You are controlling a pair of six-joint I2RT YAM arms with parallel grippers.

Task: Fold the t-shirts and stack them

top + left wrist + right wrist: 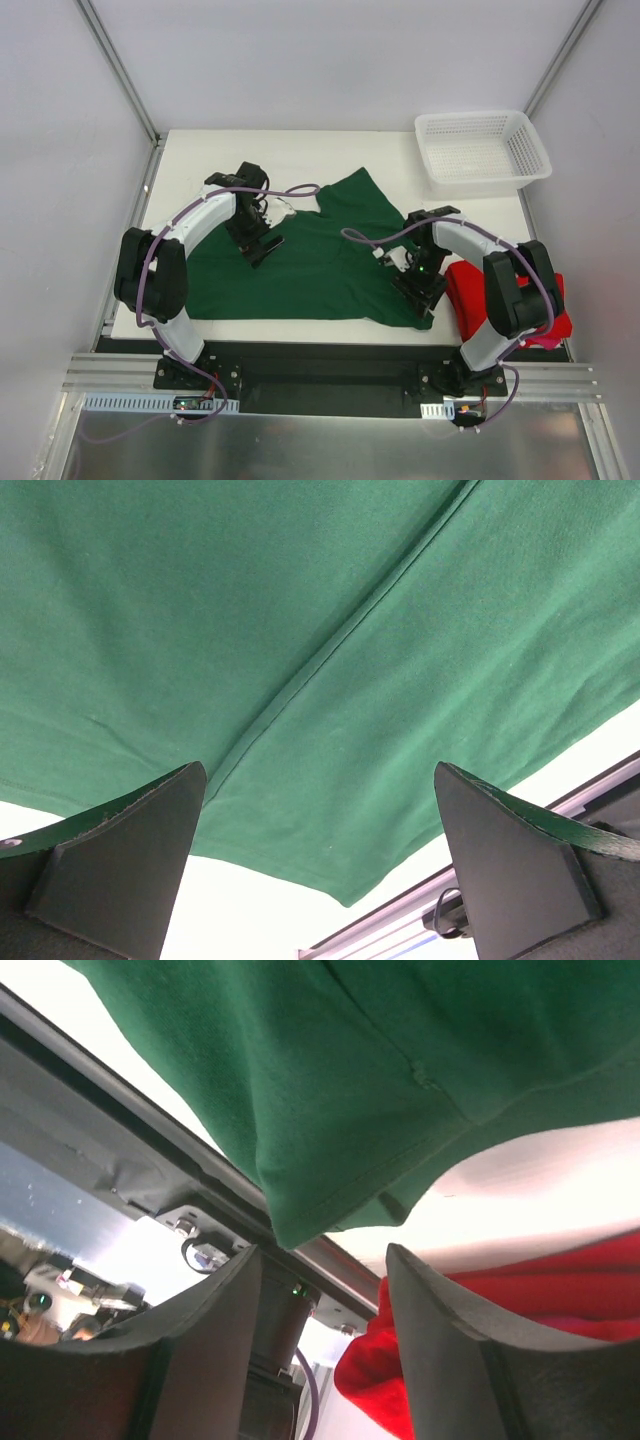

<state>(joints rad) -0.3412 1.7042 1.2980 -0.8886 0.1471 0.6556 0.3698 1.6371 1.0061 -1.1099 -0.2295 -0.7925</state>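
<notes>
1. The t-shirts both lie on the white table [250, 150]. The red t-shirt [468, 295] is bunched in a heap at the near right corner, partly hidden under the right arm.
2. A strip of bare table shows between the red heap and the near right corner of the green t-shirt [320, 270]. The two are just beside each other but apart.
3. The right pincer [420, 285] hangs over that near right corner of the green cloth. In the right wrist view its fingers [200, 1350] stand about half apart. The gap between them is free and nothing is clamped. The hemmed corner of the shirt sits just past the fingertips.
4. The green t-shirt is spread mostly flat across the middle of the table. One side runs along the near edge and one sleeve points toward the far side.
5. The left pincer [262, 247] hovers over the left half of the green shirt, farther back than the right one. Its fingers [120, 850] are spread wide and hold nothing. A straight seam crosses the cloth between them in the left wrist view.
6. A white mesh basket [530, 150] stands at the far right corner of the table, well apart from both shirts.
</notes>
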